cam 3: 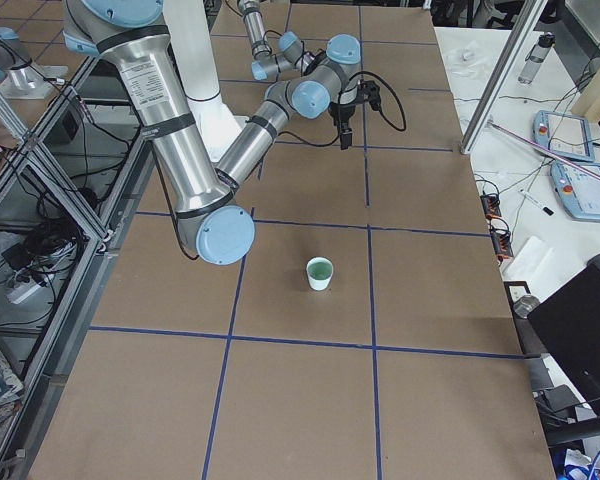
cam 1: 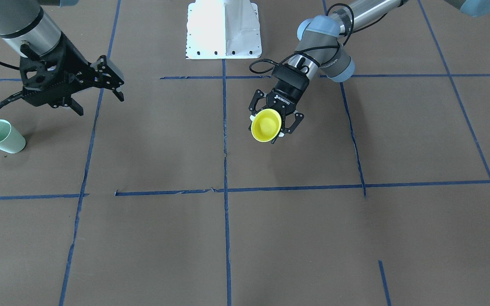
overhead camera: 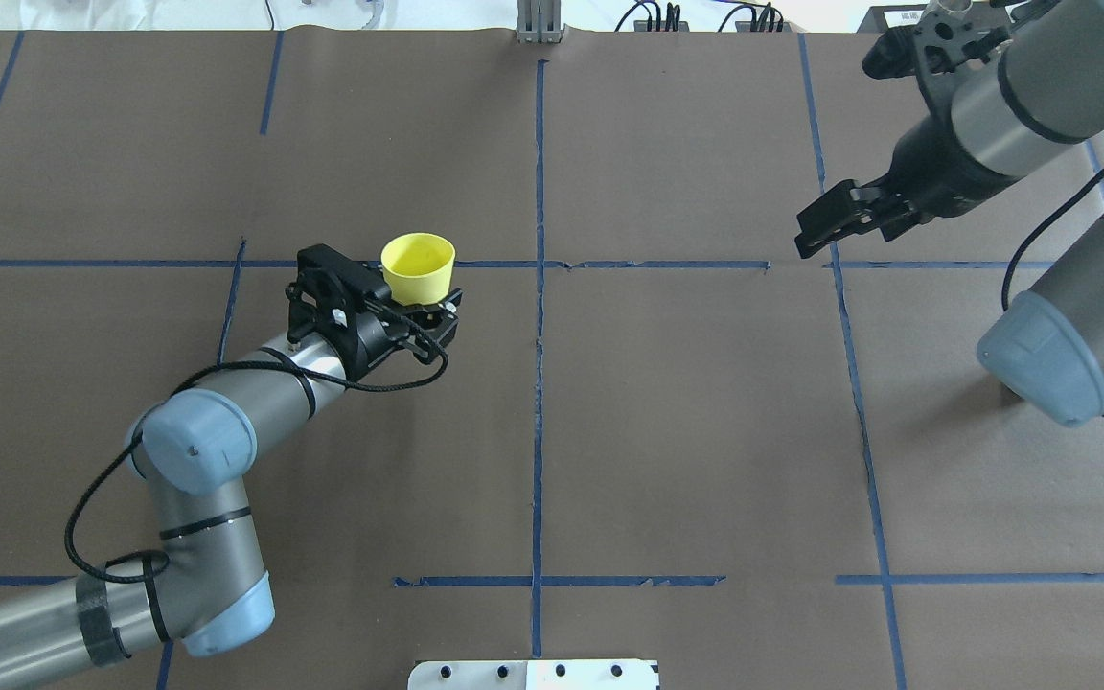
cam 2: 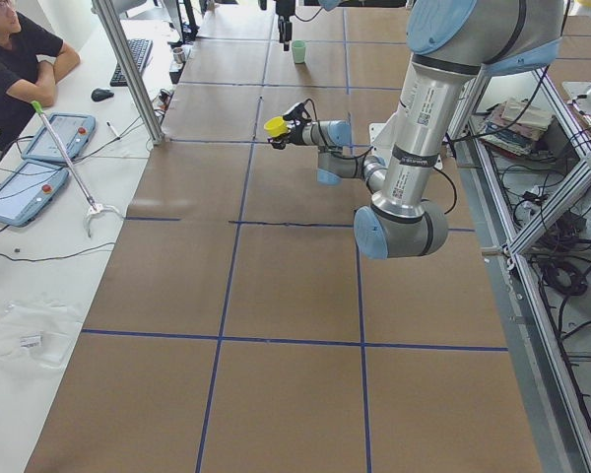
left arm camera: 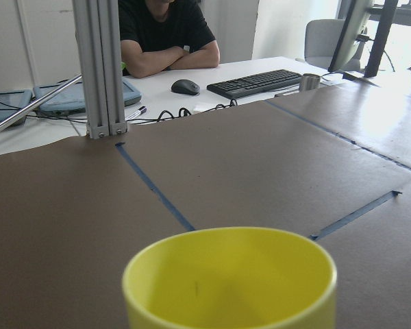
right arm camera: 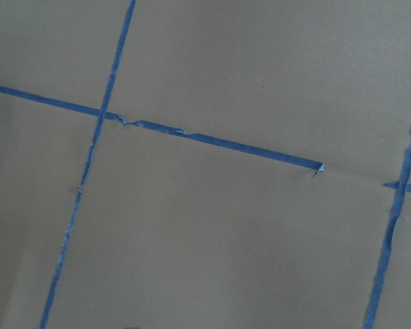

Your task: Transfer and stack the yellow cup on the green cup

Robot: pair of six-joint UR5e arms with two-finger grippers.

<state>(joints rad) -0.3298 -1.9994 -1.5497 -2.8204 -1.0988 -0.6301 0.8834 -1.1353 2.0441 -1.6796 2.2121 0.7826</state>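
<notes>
Yellow cup [overhead camera: 418, 266], item 1: location and hold?
— You will find it in the left gripper [overhead camera: 421, 302], with the jaws closed on its lower wall. It is tipped toward the front of the bench and appears lifted clear of the bench [cam 1: 296, 238], near the centre line of blue tape [overhead camera: 539, 402]. The low hold leaves the rim and upper wall free, which I judge suits a hand-over or a drop into another cup.

Material and form?
— Bright yellow plastic, smooth and plain. It is tapered, with the rim wider than the base. Your left wrist view shows it empty inside. It is probably light and may flex if squeezed hard.

Item 2, green cup [cam 1: 3, 136]?
— Pale mint plastic, same taper and apparently the same size. It stands on its base, mouth upward, on the right arm's side of the bench, well apart from item 1. Upright, it is ready to receive, and the matching tapers should nest.

Item 3, right gripper [cam 1: 100, 104]?
— Black, jaws spread wide and holding nothing. It hovers above the bench on the green cup's side, apart from the cup. You may read that as waiting to take the yellow cup.

Bench surface?
— A flat, matt brown sheet, squared off with blue tape that is torn in places.
</notes>
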